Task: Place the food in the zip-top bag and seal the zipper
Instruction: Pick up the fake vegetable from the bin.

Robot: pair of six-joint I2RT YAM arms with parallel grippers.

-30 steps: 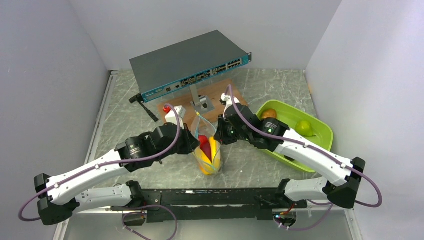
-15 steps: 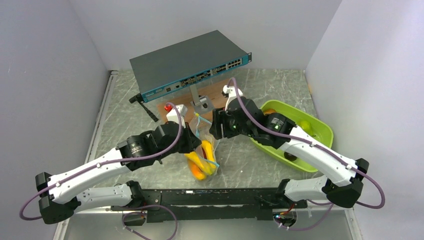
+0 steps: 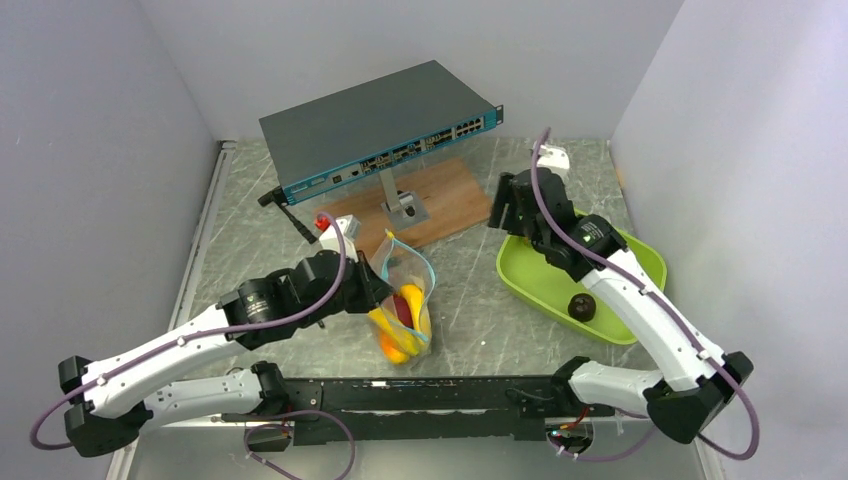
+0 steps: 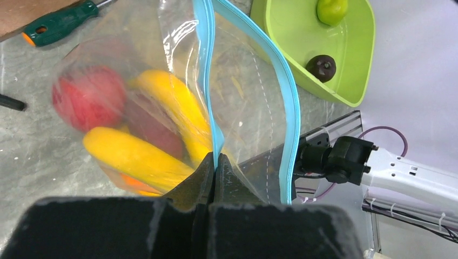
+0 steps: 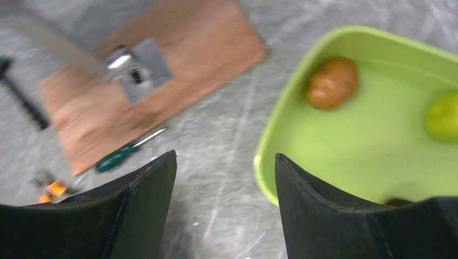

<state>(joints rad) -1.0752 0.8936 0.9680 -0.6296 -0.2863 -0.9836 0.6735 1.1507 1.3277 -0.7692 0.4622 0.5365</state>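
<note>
The clear zip-top bag [image 3: 408,300] hangs at the table's middle, its mouth gaping. My left gripper [image 3: 376,287] [image 4: 215,159] is shut on one side of the teal zipper [image 4: 282,86], while the other side of the strip bows loose. Inside the bag lie a yellow banana [image 4: 135,156], a red apple [image 4: 89,97] and a dark reddish piece [image 4: 156,129]. My right gripper [image 3: 506,206] [image 5: 226,157] is open and empty, hovering over the left rim of the lime-green tray [image 3: 530,285]. The tray holds a brown round fruit [image 3: 582,306], a green pear [image 5: 443,116] and an orange-brown fruit [image 5: 332,82].
A network switch [image 3: 375,130] stands on a metal bracket [image 3: 400,205] over a wooden board [image 3: 445,200] at the back. A green-handled screwdriver [image 5: 121,154] lies near the board's front, and a black tool [image 3: 295,215] lies left of it. White walls enclose the table.
My right gripper let go of the bag's mouth, opened, and swung back and right to the tray. The bag sagged and leaned toward the left gripper, which still grips it.
</note>
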